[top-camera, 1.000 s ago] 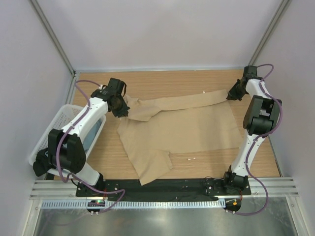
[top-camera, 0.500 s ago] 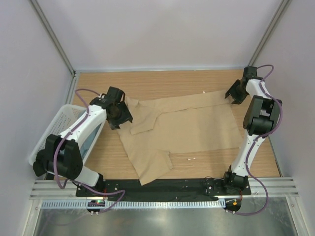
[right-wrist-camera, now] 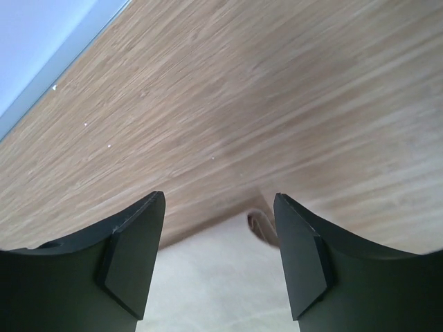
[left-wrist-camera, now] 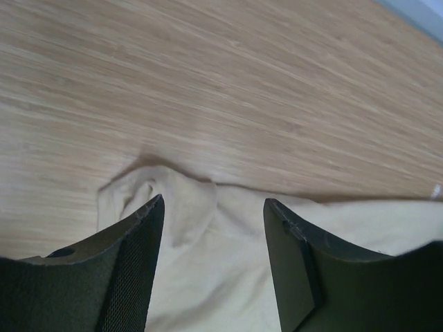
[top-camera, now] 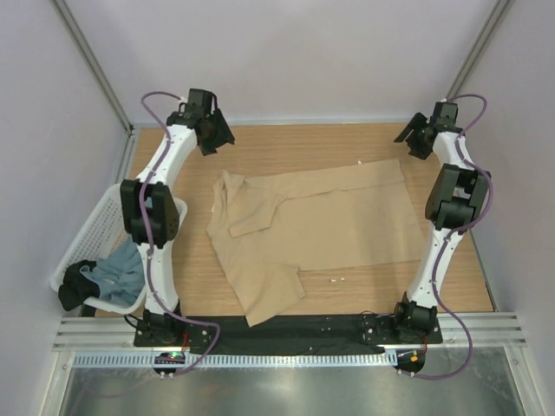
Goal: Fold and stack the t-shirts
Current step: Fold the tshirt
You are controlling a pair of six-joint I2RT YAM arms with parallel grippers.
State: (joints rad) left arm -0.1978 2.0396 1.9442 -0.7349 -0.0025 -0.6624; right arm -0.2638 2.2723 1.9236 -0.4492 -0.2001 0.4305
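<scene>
The tan-beige t-shirt point(top-camera: 321, 221) lies spread on the wooden table, partly folded, one sleeve flap point(top-camera: 273, 295) reaching toward the near edge. A grey-blue t-shirt point(top-camera: 117, 273) sits crumpled in the white basket point(top-camera: 97, 227). My left gripper point(top-camera: 218, 137) hangs open above the table's back left, over the tan shirt's far left corner point(left-wrist-camera: 156, 197). At the back right my right gripper point(top-camera: 409, 139) is open too, above the shirt's far right corner point(right-wrist-camera: 259, 225). Neither holds any cloth.
The white mesh basket stands at the table's left edge, with a dark cloth point(top-camera: 76, 282) beside the grey-blue shirt. Enclosure walls and metal posts point(top-camera: 91, 74) close in the back and sides. A small white speck point(top-camera: 338, 280) lies on the wood.
Both grippers opened and let go of the tan shirt's far edge, then rose toward the back corners. The shirt's top edge dropped flat onto the table.
</scene>
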